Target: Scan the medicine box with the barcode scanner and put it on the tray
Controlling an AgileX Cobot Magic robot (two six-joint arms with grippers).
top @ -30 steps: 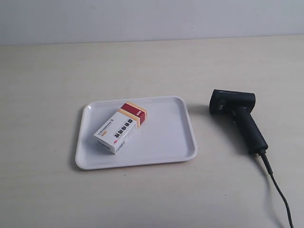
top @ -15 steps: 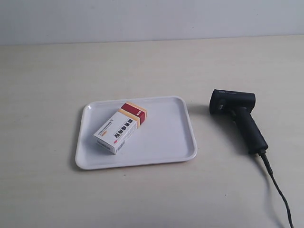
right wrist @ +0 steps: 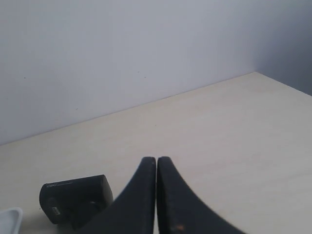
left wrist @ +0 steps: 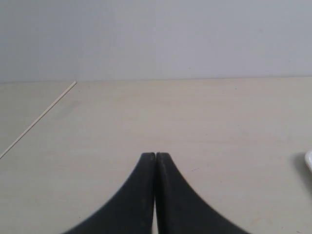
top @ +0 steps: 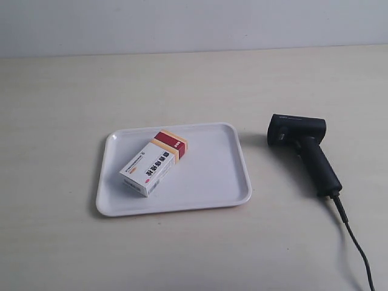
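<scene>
Nothing moved | left gripper (left wrist: 155, 158) closed, empty, above table | right gripper (right wrist: 156, 161) closed, empty

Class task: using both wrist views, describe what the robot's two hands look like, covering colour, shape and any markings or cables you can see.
The left hand has two matte black fingers that curve inward from a broad base to narrow, rounded tips. The right hand matches it in colour and shape, with a small orange speck low on one finger. No cables, labels or sleeves show. The exterior view shows neither arm.

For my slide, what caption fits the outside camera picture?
Medicine box lying on the white tray, black barcode scanner beside it.
</scene>
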